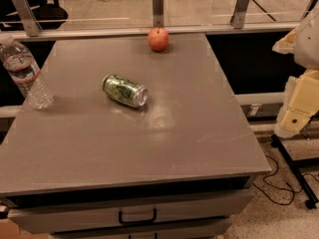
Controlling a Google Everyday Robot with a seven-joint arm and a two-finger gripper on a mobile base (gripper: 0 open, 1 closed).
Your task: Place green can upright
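Green can (125, 90), on its side on the tabletop (164, 153): gripper (298, 108), beyond the right edge, wide open, should grasp across the body and stand it on end.

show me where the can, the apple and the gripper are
can (124, 90), camera view, middle of its green side as it lies flat
apple (158, 39), camera view, middle of its red skin
gripper (298, 108), camera view, cream body at the far right of the view
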